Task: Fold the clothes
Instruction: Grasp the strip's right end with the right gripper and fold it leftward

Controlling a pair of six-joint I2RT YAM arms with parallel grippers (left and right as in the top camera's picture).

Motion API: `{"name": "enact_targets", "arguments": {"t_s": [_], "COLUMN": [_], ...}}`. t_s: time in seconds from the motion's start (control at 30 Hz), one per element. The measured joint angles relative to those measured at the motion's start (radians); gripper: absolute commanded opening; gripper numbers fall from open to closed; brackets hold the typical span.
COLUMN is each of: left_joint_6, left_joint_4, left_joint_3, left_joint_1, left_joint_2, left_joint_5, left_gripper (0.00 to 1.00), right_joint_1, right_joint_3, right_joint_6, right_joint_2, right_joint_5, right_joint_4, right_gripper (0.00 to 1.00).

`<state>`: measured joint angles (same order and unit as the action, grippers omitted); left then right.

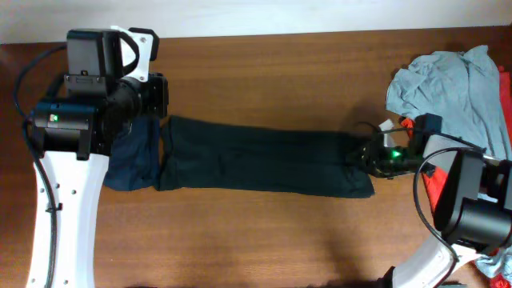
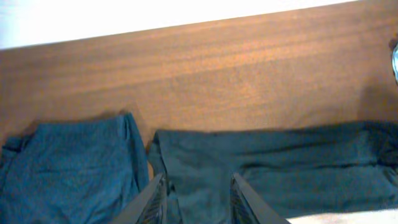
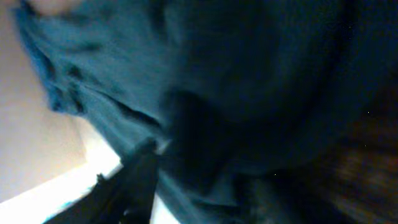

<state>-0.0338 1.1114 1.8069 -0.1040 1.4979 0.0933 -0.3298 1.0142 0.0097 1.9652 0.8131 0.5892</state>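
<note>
Black T-shirt (image 1: 264, 160): soft cotton, folded into a long flat band across the middle of the table (image 1: 264, 72), smooth reddish-brown wood grain. Left gripper (image 2: 199, 180) toward the table's left end, fingers parted high above the cloth, empty. Right gripper (image 1: 374, 156) toward the table's right end, blurred, state unclear.

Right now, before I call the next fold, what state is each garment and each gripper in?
black T-shirt: folded into a long strip, flat on the table.
dark navy garment: lying beside the T-shirt's left end, partly under the left arm.
light grey shirt: crumpled in a heap.
red shirt: crumpled, mostly hidden by the right arm.
left gripper: fingers apart, high above the T-shirt's left end; empty.
right gripper: at the T-shirt's right end; open or shut unclear.
</note>
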Motion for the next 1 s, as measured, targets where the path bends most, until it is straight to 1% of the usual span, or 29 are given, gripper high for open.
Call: {"name": "enact_targets", "arguments": {"t_s": [0.03,0.17,0.27,0.37,0.6,0.83,1.0], "left_joint_6": [0.000,0.000,0.000,0.000,0.000,0.000,0.000], "left_joint_4": [0.007,0.039,0.045,0.045,0.045,0.027,0.000], "left_joint_3": [0.000,0.000,0.000,0.000,0.000,0.000,0.000], "left_joint_1": [0.000,0.000,0.000,0.000,0.000,0.000,0.000], "left_joint_2": [0.000,0.000,0.000,0.000,0.000,0.000,0.000], "left_joint_5": [0.000,-0.001,-0.001,-0.001,-0.001,-0.001,-0.001], "left_gripper": [0.34,0.34,0.34,0.34,0.34,0.34,0.38], "right_joint_1": [0.007,0.010,0.005,-0.012,-0.026,-0.015,0.058], "right_joint_3": [0.000,0.003,0.009,0.013,0.013,0.013,0.043], "right_joint_6": [0.024,0.088,0.124,0.152,0.213,0.225,0.225], "right_joint_2": [0.000,-0.005,-0.042,-0.095,-0.190,-0.328,-0.381], "right_joint_5": [-0.026,-0.082,-0.173,-0.327,-0.616,-0.661,-0.673], "right_joint_4": [0.000,0.010,0.059,0.129,0.164,0.173,0.200], "right_gripper": [0.11,0.04,0.04,0.05,0.04,0.04,0.07]}}
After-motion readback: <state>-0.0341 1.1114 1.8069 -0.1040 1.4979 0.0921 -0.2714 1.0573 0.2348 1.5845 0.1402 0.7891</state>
